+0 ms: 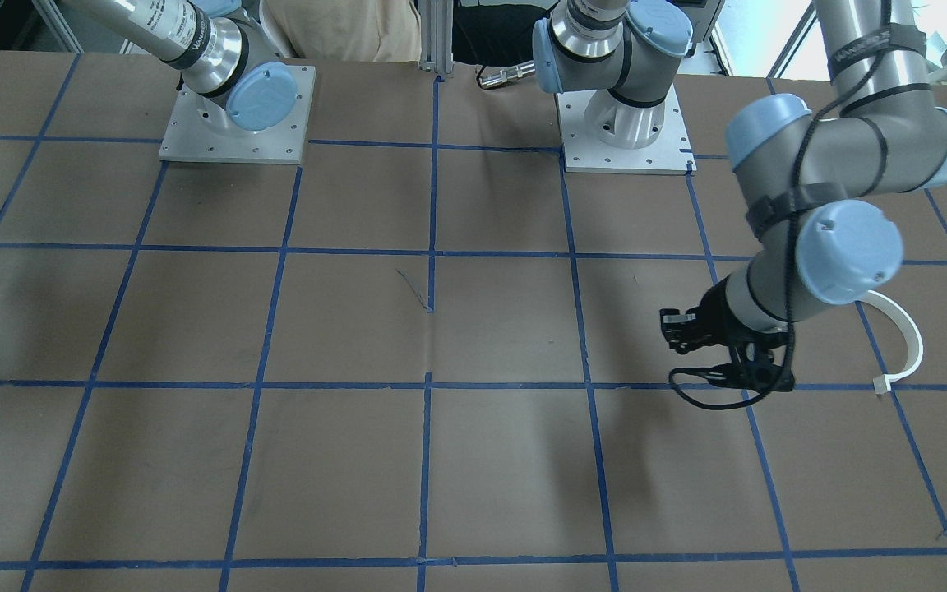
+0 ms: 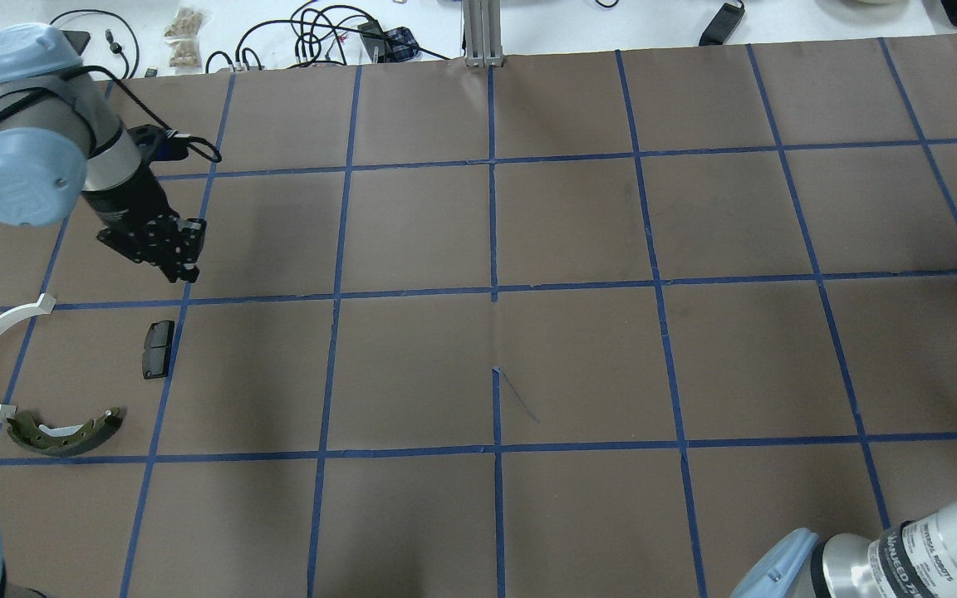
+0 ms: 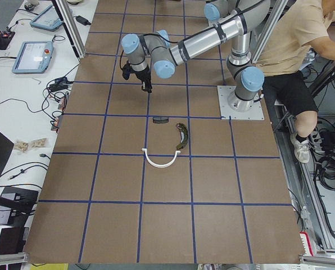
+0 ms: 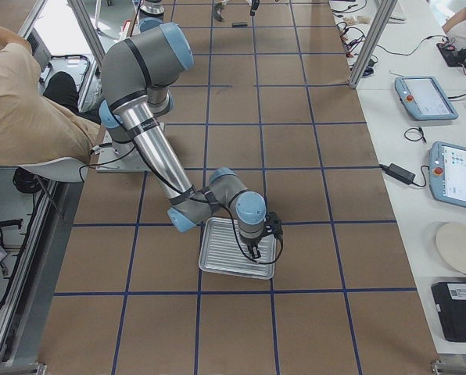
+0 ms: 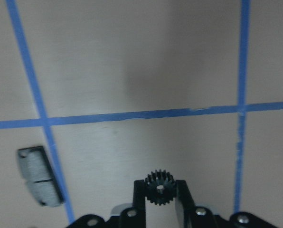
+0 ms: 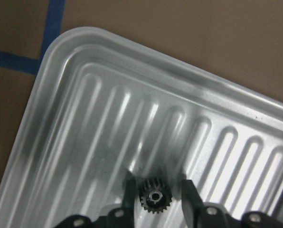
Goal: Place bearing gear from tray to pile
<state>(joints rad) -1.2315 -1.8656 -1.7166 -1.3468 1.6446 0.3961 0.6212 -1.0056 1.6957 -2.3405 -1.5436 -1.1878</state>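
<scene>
While over the tray (image 6: pixel 80 57), bearing gear (image 6: pixel 154 195) loose between right gripper (image 6: pixel 156 184) fingers (image 6: pixel 130 187)

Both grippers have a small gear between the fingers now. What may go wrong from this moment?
1. The left gripper pinches its black gear only by the teeth, over the table; it may slip, or roll away from the dark pad when released.
2. The right gripper stands open around the second gear on the ribbed tray; closing off-centre may push it along a groove instead of gripping it.
</scene>
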